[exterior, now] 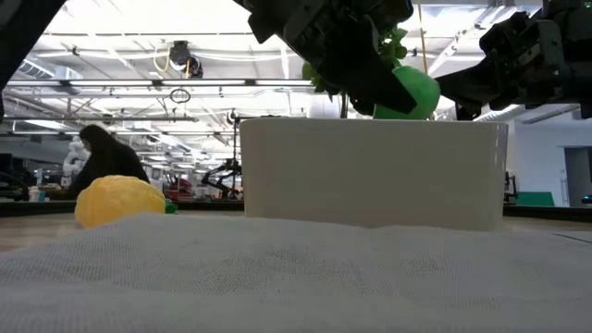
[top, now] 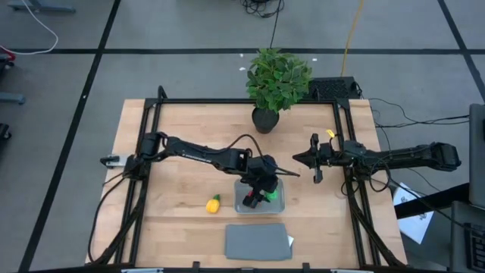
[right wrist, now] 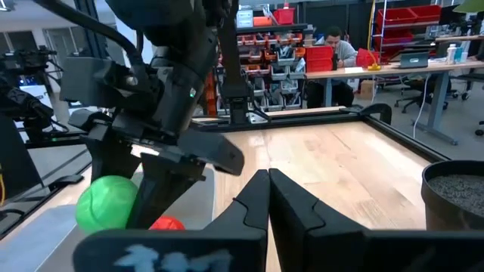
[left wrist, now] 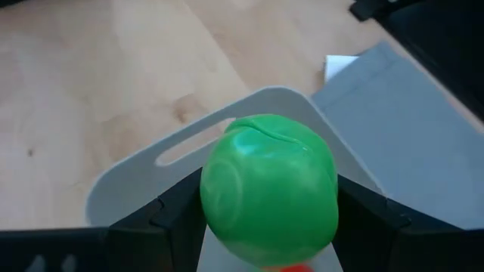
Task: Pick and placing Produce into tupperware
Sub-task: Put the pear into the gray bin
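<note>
My left gripper (top: 262, 189) hangs over the tupperware (top: 259, 196), shut on the round green piece (left wrist: 268, 198). The tupperware shows as a pale box in the low view (exterior: 370, 171). Only a sliver of the red piece (left wrist: 291, 266) peeks out below the green one; the right wrist view shows it (right wrist: 168, 224) low beside my left gripper's fingers. The yellow piece with the green tip (top: 214, 203) lies on the table left of the tupperware. My right gripper (top: 301, 159) is shut and hovers right of and beyond the tupperware, holding nothing. My left gripper pinches the round green piece between its two fingers (left wrist: 178, 219), one on each side of its widest part (left wrist: 212, 204). The fingers come from above, slanting down. The piece is lifted clear, just above the tupperware's rim (exterior: 370, 120).
A flat grey cloth (top: 258, 240) lies at the near edge in front of the tupperware. A leafy potted plant (top: 276, 80) stands at the far edge. A black frame rail (top: 345, 152) runs along the table's right side. People sit in the room beyond.
</note>
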### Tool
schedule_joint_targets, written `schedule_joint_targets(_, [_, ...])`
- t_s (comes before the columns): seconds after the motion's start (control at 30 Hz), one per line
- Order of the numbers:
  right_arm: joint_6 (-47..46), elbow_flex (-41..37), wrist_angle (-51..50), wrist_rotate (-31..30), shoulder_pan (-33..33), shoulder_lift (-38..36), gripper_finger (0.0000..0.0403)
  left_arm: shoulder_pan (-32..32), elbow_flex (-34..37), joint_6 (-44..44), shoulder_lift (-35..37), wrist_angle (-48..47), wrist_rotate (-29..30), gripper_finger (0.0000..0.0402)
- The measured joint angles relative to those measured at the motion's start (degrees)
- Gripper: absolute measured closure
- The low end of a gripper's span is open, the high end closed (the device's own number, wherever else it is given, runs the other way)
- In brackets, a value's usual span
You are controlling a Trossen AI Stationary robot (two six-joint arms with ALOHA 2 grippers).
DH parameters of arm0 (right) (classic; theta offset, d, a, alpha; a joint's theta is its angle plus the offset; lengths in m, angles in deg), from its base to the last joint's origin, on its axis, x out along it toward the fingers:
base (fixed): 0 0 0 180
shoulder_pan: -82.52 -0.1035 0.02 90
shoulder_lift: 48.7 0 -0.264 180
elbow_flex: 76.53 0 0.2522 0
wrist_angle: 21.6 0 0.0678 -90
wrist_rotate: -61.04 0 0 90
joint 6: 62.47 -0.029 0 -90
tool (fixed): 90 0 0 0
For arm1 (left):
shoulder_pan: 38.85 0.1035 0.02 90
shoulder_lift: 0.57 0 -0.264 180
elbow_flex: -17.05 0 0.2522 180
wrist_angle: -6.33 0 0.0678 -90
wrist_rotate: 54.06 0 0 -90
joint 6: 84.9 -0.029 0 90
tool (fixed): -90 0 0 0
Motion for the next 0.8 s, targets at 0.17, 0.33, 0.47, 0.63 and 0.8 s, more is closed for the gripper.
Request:
schedule_joint_targets(0.17, [0.0, 0.0, 0.0, 0.0, 0.0, 0.0, 0.0403, 0.0, 0.4, -1.7, -0.4, 0.4, -0.3, 0.0172])
schedule_joint_targets(0.33, [0.0, 0.0, 0.0, 0.0, 0.0, 0.0, 0.0403, 0.0, 0.4, -8.4, -1.7, 0.0, -0.2, 0.0172])
schedule_joint_targets(0.47, [0.0, 0.0, 0.0, 0.0, 0.0, 0.0, 0.0403, 0.0, 0.4, -14.1, -2.2, 0.4, -0.2, 0.0172])
schedule_joint_targets(0.63, [0.0, 0.0, 0.0, 0.0, 0.0, 0.0, 0.0403, 0.0, 0.4, -19.9, -2.6, 0.3, -0.2, 0.0172])
schedule_joint_targets(0.8, [0.0, 0.0, 0.0, 0.0, 0.0, 0.0, 0.0403, 0.4, 0.4, -24.2, -2.9, -0.2, -0.1, 0.0172])
